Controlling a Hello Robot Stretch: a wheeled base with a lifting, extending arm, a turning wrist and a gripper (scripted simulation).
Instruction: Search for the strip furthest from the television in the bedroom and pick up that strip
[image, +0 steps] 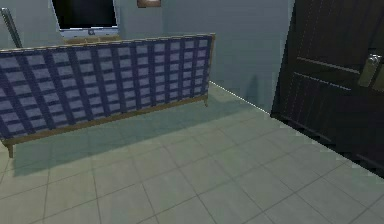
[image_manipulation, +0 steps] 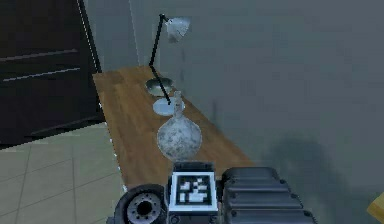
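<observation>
Where a vase (image_manipulation: 176, 132) stands on the table (image_manipulation: 125, 110), a lamp (image_manipulation: 178, 28) rises behind. Cannot tell whether the jaws hold anything.

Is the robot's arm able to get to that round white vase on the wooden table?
Probably yes. The vase stands on the wooden table just beyond the arm at the arm side view's bottom edge, with nothing between them.

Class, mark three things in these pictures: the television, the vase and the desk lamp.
television (image: 85, 12), forward view, on its dark screen.
vase (image_manipulation: 175, 137), arm side view, on its round belly.
desk lamp (image_manipulation: 178, 28), arm side view, on its pale shade.
</observation>
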